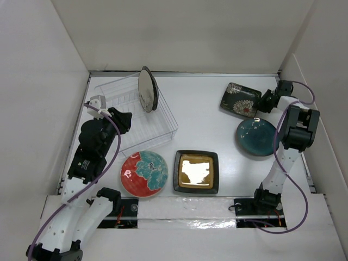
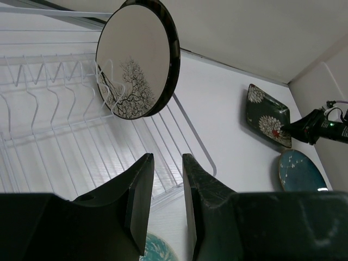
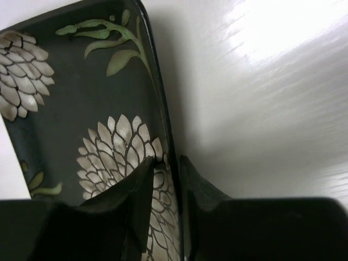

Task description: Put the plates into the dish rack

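The clear dish rack stands at the back left. A dark-rimmed cream plate with a branch pattern stands upright in it, also in the left wrist view. My left gripper hovers over the rack's near-left part, jaws slightly apart and empty. The red plate with teal flowers, the square black-gold plate and the teal plate lie flat. My right gripper is shut on the rim of the square dark floral plate, one finger on each side. No sixth plate shows.
White walls enclose the table on the left, back and right. The right arm stands close to the right wall beside the teal plate, with a purple cable looped over it. A white strip runs along the near edge.
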